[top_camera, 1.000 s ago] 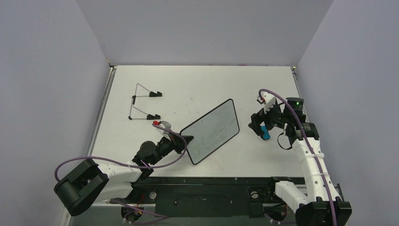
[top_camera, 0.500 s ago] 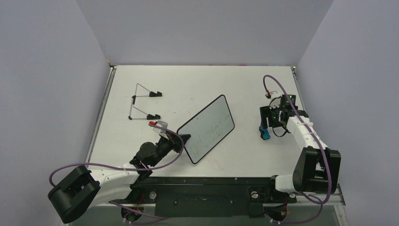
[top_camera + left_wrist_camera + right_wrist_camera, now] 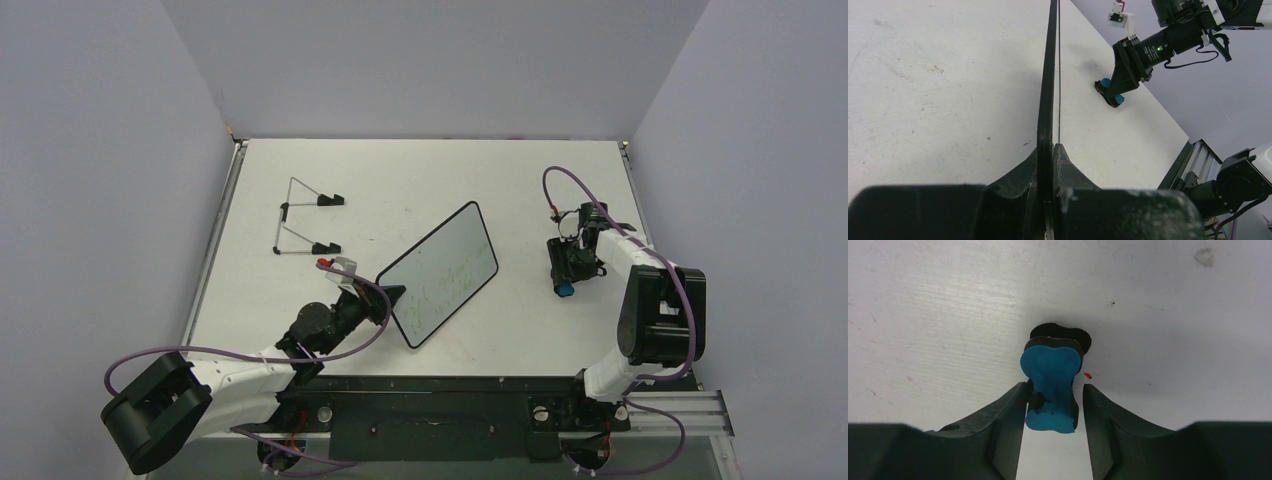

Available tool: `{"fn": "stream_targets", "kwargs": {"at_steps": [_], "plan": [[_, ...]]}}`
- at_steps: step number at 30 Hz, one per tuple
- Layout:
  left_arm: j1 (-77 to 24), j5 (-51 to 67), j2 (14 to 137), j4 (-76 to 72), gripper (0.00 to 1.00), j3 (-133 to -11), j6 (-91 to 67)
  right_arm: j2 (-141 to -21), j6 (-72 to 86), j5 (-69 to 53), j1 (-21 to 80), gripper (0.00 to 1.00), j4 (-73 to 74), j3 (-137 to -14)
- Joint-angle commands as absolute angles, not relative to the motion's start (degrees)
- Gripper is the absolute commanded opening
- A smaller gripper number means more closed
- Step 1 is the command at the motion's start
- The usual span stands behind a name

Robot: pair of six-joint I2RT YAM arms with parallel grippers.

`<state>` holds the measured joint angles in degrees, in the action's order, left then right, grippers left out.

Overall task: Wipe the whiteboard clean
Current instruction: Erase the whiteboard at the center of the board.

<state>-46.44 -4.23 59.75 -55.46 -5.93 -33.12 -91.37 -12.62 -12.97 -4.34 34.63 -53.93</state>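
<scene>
We cannot read the green scrawl [image 3: 447,279] on the whiteboard [image 3: 466,240], its left edge buried in the left gripper [image 3: 394,297]

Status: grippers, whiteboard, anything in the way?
Left gripper shut on whiteboard edge. Right gripper open, jaws astride blue eraser. Nothing lies between eraser and whiteboard.

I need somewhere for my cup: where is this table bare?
Bare: the far strip of the white table, between the thin wire stand and the right arm; also the near patch between the black-rimmed whiteboard and the blue-and-black eraser block. Crowded: near left, where the left pincer clamps the board's edge.
</scene>
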Motion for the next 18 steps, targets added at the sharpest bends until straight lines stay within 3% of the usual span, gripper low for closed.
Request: {"fn": "stream_targets", "kwargs": {"at_steps": [1, 9, 14, 18], "plan": [[-46.7, -4.6, 59.3, -57.6, 0.0, -5.8, -31.6, -92.2, -12.8, -10.5, -3.8, 0.39, 35.5, -56.3], [-46.7, -4.3, 58.6, -57.7, 0.0, -5.4, -31.6, -93.0, -12.9, -9.0, -2.4, 0.3, 34.6, -56.4], [-46.7, -4.2, 58.1, -57.6, 0.0, -5.3, -32.0, -92.5, -14.2, -9.7, -1.6, 0.02, 34.5, -56.6], [-46.7, -4.1, 58.0, -58.0, 0.0, -5.2, -33.5, -86.9, -20.5, -17.2, 1.1, 0.0, 36.4, -56.6]]}}
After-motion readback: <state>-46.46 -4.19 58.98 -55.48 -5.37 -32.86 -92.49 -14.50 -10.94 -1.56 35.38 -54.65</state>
